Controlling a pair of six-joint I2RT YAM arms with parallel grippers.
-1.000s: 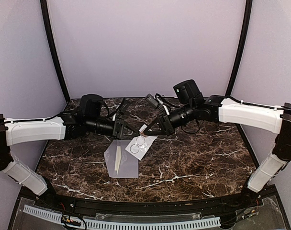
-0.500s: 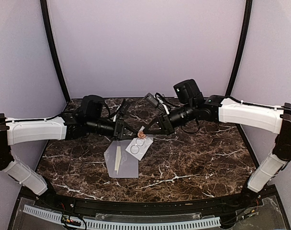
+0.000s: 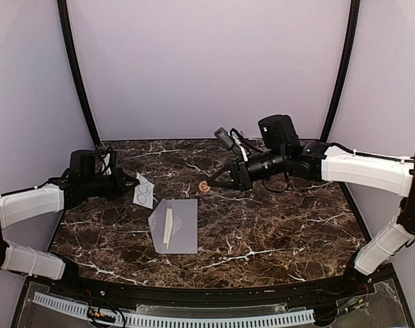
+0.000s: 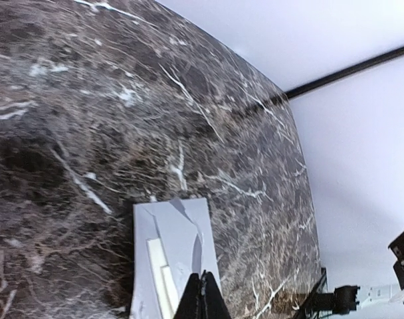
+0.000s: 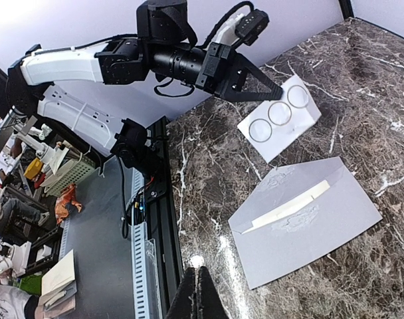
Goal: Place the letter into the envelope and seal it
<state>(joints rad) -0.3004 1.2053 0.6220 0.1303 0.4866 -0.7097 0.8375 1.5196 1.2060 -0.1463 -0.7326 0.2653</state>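
The left claw (image 3: pixel 134 186) pinches the white circle-marked sticker sheet (image 3: pixel 145 193) aside; the right claw (image 3: pixel 211 185), closed, grips a small coppery sticker (image 3: pixel 204 186), seemingly to seal the grey-lavender paper envelope (image 3: pixel 179 231).

Envelope (image 3: pixel 182 236) lies flat (cream strip (image 3: pixel 168 227) showing); left gripper (image 3: pixel 134 186) pinches the sticker sheet (image 3: pixel 145 192), right gripper (image 3: pixel 208 185) a brown disc (image 3: pixel 203 186).
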